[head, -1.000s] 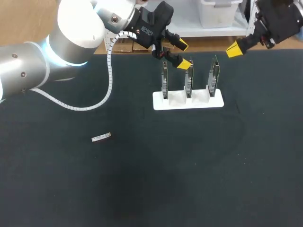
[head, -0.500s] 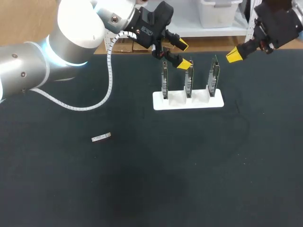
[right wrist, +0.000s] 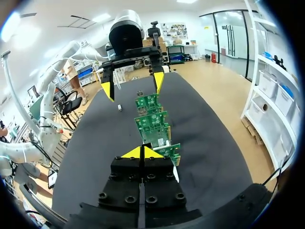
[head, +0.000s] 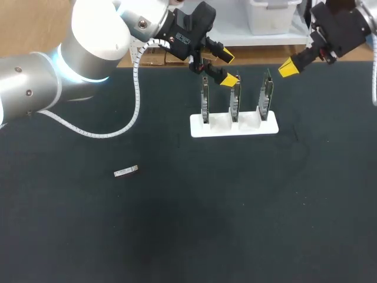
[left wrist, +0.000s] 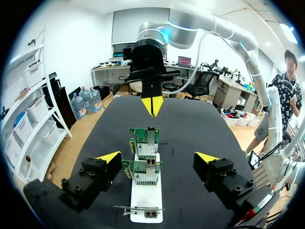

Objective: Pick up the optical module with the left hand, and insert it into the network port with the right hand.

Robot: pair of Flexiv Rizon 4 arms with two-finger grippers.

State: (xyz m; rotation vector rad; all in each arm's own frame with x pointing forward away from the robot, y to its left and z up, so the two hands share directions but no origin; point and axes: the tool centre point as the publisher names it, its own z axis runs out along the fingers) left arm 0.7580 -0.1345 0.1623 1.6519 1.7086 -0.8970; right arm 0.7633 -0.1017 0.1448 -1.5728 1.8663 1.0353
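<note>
The optical module is lying flat on the dark surface, well apart from both arms and off toward the left arm's side. Only the head view is showing it plainly. Three network cards are standing upright in a row in a white holder near the surface's far edge. The left end effector is hovering over the left and middle cards. From overhead its two yellow tips are showing spread apart, and the left wrist view is making this clearer: the left end effector is gaping wide, with the row of cards running out ahead between the fingers and nothing gripped. The right end effector is hanging in the air just beyond the right-hand card. The head view is showing only a single yellow tip there, so its state is unclear from above. In the right wrist view, the right end effector is presenting both tips pressed together with nothing between them, pointing along the card row. The left wrist view is catching those same closed tips at the row's far end.
</note>
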